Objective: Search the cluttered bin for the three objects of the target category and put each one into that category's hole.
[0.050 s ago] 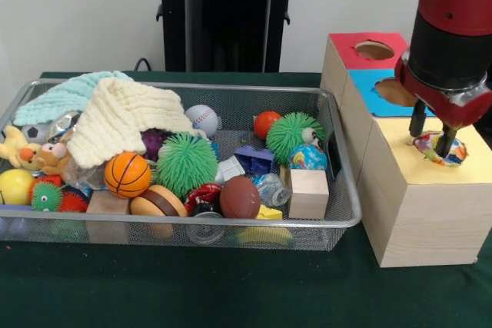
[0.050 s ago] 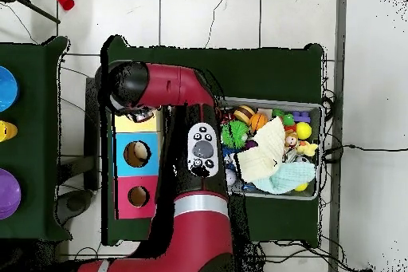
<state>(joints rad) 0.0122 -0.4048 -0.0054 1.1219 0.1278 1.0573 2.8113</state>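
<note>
Multicoloured ball not held by gripper — fingers wide apart — in yellow box's hole.

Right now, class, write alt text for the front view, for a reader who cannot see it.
A red and black robot arm holds its gripper over a colourful object at the hole of the yellow-topped box. Left of the box, a wire bin holds balls, wooden blocks and cloths.

One wire bin, three box holes, two large green spiky balls.
</note>
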